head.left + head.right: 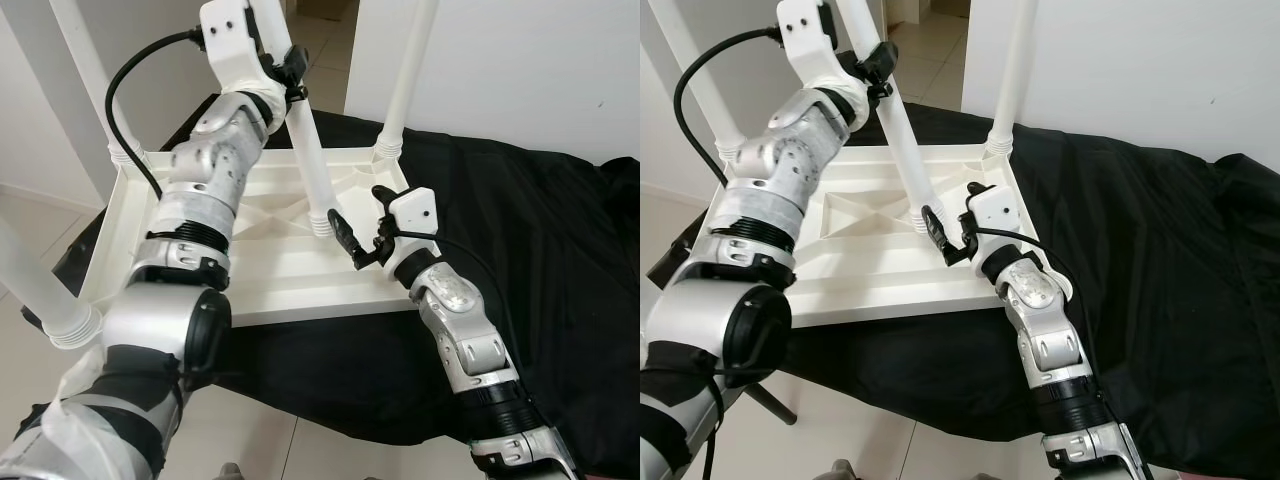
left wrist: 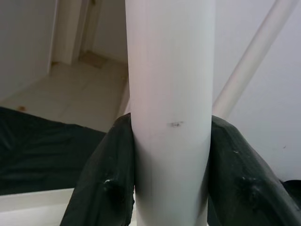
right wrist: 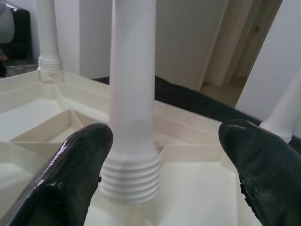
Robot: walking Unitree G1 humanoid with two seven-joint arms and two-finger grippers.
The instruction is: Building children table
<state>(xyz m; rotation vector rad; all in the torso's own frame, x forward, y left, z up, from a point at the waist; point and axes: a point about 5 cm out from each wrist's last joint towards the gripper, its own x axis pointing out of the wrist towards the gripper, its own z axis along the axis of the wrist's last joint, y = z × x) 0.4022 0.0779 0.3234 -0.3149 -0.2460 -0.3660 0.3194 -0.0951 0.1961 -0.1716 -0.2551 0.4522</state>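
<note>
A white children's table [image 1: 270, 275] lies upside down on a black cloth [image 1: 540, 250]. Three white legs stand screwed in at its corners: back left [image 1: 90, 80], back right [image 1: 405, 80] and front left [image 1: 40, 290]. A fourth leg [image 1: 310, 160] leans over the underside, its threaded end [image 3: 131, 176] resting on the plastic near the right side. My left gripper [image 1: 290, 75] is shut on this leg high up, and its fingers [image 2: 106, 179] press both sides of the tube [image 2: 171, 117]. My right gripper [image 1: 362, 228] is open beside the leg's base, one finger on each side without touching it.
The black cloth spreads far to the right and hangs over the front edge. Pale floor tiles [image 1: 40, 215] lie to the left and in front. A white wall [image 1: 530, 60] rises behind, with a doorway [image 1: 320, 30] at the back.
</note>
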